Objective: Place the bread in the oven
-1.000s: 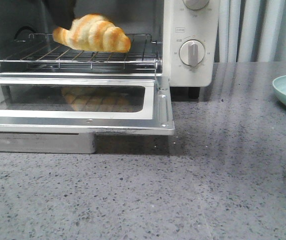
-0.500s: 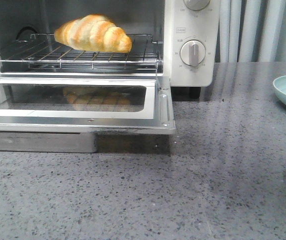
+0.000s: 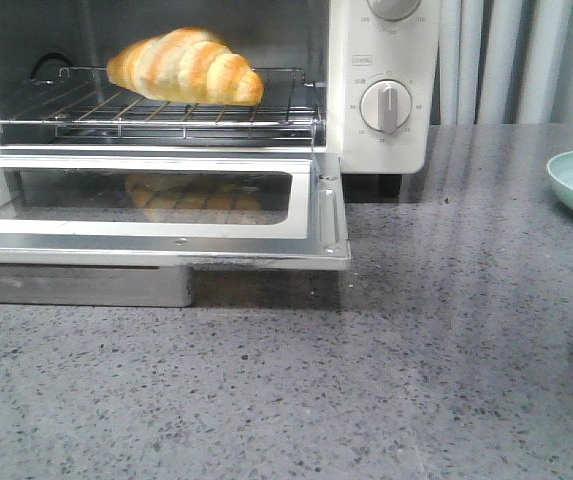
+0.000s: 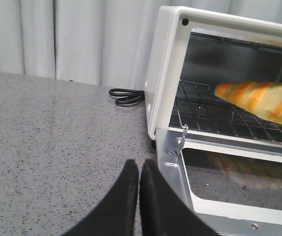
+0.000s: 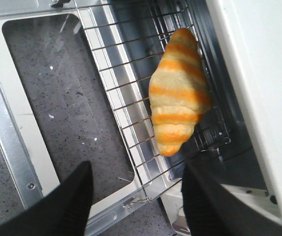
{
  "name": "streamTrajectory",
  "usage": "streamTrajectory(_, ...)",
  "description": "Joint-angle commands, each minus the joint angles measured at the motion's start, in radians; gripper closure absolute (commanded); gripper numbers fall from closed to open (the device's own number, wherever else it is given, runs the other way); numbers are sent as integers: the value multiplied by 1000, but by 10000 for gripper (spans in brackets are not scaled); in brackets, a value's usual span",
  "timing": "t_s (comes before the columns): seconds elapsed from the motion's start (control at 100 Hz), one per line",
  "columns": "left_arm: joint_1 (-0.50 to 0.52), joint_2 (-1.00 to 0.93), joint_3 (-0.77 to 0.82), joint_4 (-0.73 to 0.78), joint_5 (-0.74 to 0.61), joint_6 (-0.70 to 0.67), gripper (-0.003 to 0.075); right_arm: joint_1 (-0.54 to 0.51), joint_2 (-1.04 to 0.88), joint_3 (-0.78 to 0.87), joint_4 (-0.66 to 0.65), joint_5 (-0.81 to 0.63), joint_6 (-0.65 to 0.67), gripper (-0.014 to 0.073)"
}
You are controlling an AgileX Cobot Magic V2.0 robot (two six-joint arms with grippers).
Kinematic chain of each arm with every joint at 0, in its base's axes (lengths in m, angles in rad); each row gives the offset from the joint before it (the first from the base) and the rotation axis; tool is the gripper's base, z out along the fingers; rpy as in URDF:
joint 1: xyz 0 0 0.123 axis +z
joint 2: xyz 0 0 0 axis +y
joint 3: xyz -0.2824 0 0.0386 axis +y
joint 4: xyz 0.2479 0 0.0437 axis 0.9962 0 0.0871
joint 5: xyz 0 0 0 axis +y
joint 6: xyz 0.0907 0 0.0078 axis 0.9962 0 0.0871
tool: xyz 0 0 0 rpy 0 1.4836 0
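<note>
Resting on the wire rack (image 3: 166, 112) inside the toaster oven (image 3: 381, 60), the bread (image 3: 186, 66) is released. Right gripper (image 5: 136, 196) hangs spread above the lowered door (image 3: 156, 235); left gripper (image 4: 139, 196) is pressed together beside the oven. Closing the door plausibly follows.

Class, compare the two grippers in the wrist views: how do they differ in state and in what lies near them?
The left gripper has its fingers pressed together, shut; the right gripper is spread open. The left one is over bare table beside the oven; the right one is over the open door, near the bread. Both are black and hold nothing.
</note>
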Motion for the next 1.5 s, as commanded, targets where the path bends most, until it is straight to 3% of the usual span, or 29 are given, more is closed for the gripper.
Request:
streamTrajectory(0.0,4,-16,-21,-5,-102,-2,741,-14,-83,-31,-45,58,7,289)
streamTrajectory(0.13,4,-16,-21,-5,-102,-2,741,-33,-129,-31,-45,58,49,328)
streamTrajectory(0.46,4,-16,-21,-5,-102,-2,741,-43,-211,-31,-45,58,53,558)
streamTrajectory(0.62,4,-16,-21,-5,-102,-2,741,-51,-255,-1,-45,58,56,599)
streamTrajectory(1.01,4,-16,-21,-5,-102,-2,741,-262,-505,420,-57,58,232,613)
streamTrajectory(1.3,4,-16,-21,-5,-102,-2,741,-270,-754,760,-55,53,365,613)
streamTrajectory(1.49,4,-16,-21,-5,-102,-2,741,-270,-885,919,-55,-103,367,613)
